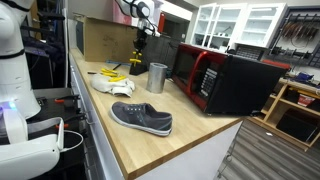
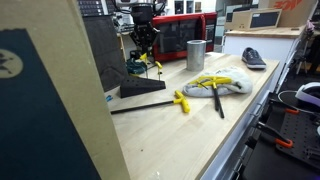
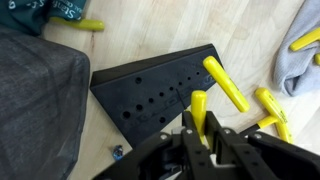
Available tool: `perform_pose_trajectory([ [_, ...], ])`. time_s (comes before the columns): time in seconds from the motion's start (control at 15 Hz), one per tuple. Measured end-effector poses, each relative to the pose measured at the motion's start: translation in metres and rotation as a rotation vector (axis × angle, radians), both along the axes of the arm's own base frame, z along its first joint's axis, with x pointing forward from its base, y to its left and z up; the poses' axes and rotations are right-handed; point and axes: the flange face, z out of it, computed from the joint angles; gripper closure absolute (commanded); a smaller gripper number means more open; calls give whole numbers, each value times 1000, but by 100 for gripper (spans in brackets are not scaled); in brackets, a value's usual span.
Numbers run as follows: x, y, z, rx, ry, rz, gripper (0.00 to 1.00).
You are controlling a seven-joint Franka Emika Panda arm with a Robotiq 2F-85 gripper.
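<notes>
My gripper (image 3: 200,128) is shut on the yellow handle of a tool (image 3: 198,108), held upright just above the near edge of a black wedge-shaped holder block (image 3: 150,90) full of small holes. A second yellow-handled tool (image 3: 227,84) stands slanted at the block's right corner. In both exterior views the gripper (image 1: 139,45) (image 2: 145,42) hangs over the block (image 2: 143,87) on the wooden counter, with the yellow tool (image 1: 136,62) below the fingers.
More yellow-handled tools (image 3: 270,112) (image 2: 185,100) lie on the counter by a white cloth (image 1: 112,84) (image 2: 225,82). A metal cup (image 1: 157,77), a grey shoe (image 1: 141,117), a red-and-black microwave (image 1: 225,78) and a cardboard box (image 1: 105,38) stand nearby.
</notes>
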Motion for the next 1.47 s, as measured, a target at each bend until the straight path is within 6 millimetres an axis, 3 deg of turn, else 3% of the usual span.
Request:
perform_pose_trajectory([
  [0.47,-5,-4,-15,20,44,-19,96],
  [1.47,-8,-17,-22,3,100,-12,96],
])
